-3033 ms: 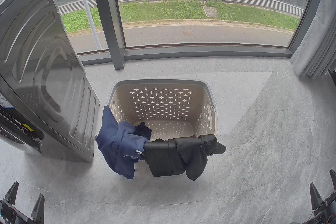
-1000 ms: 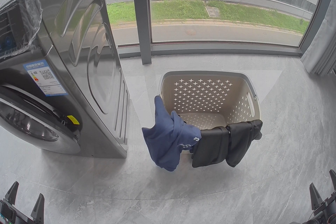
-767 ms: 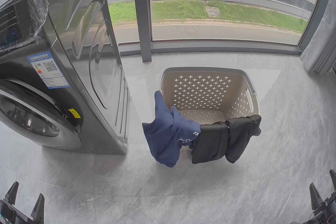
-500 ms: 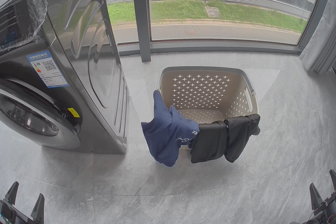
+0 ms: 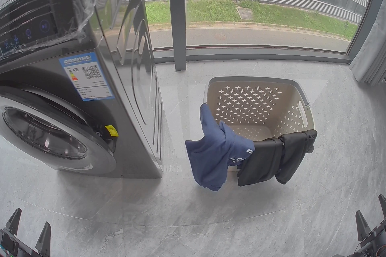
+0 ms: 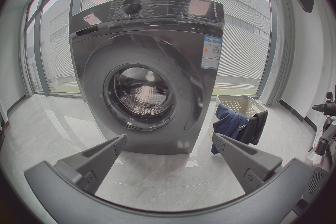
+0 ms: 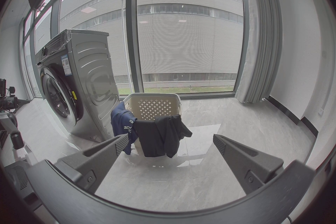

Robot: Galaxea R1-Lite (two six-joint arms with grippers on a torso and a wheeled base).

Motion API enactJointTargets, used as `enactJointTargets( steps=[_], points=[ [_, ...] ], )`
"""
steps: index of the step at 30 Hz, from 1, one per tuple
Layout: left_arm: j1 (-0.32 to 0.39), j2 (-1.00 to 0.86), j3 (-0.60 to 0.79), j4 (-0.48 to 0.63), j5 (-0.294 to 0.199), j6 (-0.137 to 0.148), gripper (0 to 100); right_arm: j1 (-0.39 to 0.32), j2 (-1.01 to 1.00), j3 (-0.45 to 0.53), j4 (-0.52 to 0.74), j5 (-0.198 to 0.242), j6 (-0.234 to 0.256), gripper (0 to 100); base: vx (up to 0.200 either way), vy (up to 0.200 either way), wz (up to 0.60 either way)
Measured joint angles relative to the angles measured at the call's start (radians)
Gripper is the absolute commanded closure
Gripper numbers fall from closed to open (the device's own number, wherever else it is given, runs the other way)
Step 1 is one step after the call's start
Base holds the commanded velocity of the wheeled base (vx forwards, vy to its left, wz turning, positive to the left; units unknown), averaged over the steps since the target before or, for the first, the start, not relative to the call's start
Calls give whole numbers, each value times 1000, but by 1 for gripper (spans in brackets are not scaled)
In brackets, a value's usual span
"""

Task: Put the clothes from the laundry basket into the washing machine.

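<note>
Blue shirt (image 5: 215, 153), black garment (image 5: 273, 159) drape basket (image 5: 257, 79); washer (image 5: 132, 69) door ajar.

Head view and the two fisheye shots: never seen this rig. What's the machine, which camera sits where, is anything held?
It is a wheeled robot with two arms, each ending in a two-fingered pincer. The head view looks down from the robot's head onto the floor. The other two pictures come from cameras on the wrists: the dark prongs in front are the left pincer and the right pincer, both open and holding nothing. On the floor stand a grey washing machine and, beside it, a beige laundry basket. A blue garment and a black garment hang over the basket's near rim.
</note>
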Motion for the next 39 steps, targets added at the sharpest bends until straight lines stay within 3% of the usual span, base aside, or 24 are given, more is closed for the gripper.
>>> enactJointTargets(
  steps=[10,28,39],
  points=[
    [0,0,0,1,0,0,0,0,0,0,0,0,0,0,0,0,0],
    [0,0,0,0,0,0,0,0,0,0,0,0,-1,0,0,200,0],
    [0,0,0,0,0,0,0,0,0,0,0,1,-1,0,0,0,0]
  ],
)
